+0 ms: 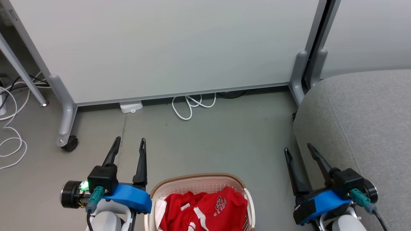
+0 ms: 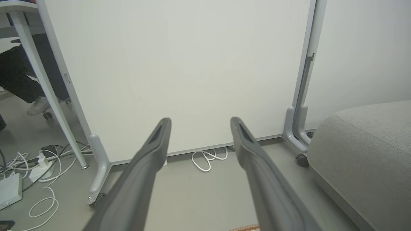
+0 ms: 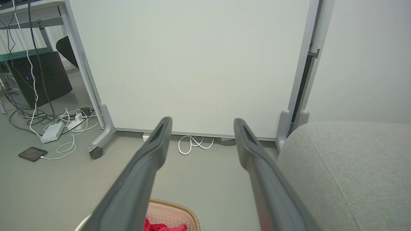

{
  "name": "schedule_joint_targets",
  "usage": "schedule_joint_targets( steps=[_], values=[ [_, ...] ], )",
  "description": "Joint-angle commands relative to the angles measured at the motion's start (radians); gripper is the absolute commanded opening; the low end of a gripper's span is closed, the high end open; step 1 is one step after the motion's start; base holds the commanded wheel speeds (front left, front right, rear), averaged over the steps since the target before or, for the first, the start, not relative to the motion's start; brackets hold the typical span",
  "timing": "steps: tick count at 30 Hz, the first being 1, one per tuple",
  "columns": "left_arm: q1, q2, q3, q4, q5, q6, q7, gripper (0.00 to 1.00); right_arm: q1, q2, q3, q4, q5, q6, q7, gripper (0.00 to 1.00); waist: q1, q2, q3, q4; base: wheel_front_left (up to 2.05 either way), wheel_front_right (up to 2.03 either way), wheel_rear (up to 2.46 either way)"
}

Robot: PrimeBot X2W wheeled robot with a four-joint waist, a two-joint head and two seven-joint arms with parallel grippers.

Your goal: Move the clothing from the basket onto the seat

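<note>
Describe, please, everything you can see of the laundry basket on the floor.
The basket is a rounded tub of pale pink perforated plastic, topped by a brown woven-look rim, with a white handle showing at its right side. It stands upright on the grey floor, at the bottom middle of the head view, whose lower edge cuts off its near part. Red clothing with white trim lies crumpled inside, against its walls and below the far rim.

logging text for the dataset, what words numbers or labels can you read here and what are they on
"23": white print on the clothing in the basket, seen turned on its side.
Not readable: the white letters beside that number, too small and creased.
Not readable: the white tag on the clothing, too small.
</note>
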Motion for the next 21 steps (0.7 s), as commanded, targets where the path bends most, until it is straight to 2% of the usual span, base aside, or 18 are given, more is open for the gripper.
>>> schedule_joint_targets(
  steps=[1, 8, 21],
  values=[
    [-0.021, -0.001, -0.002, 0.006, 0.005, -0.006, -0.005, 1.0, -0.018, -0.005, -0.001, -0.006, 0.002, 0.0, -0.005, 1.0, 0.0, 0.0, 0.006, -0.006, 0.0, 0.0, 0.0],
    [-0.094, 0.013, -0.03, 0.066, 0.021, -0.029, -0.004, 1.0, -0.054, -0.004, 0.013, -0.03, 0.004, 0.0, -0.005, 1.0, 0.0, 0.0, 0.063, -0.059, 0.0, 0.0, 0.0],
    [-0.297, 0.088, -0.16, 0.221, 0.011, -0.042, -0.004, 1.0, -0.201, -0.003, 0.055, -0.106, 0.031, 0.0, -0.005, 1.0, 0.0, 0.0, 0.311, -0.188, 0.0, 0.0, 0.0]
  ],
)
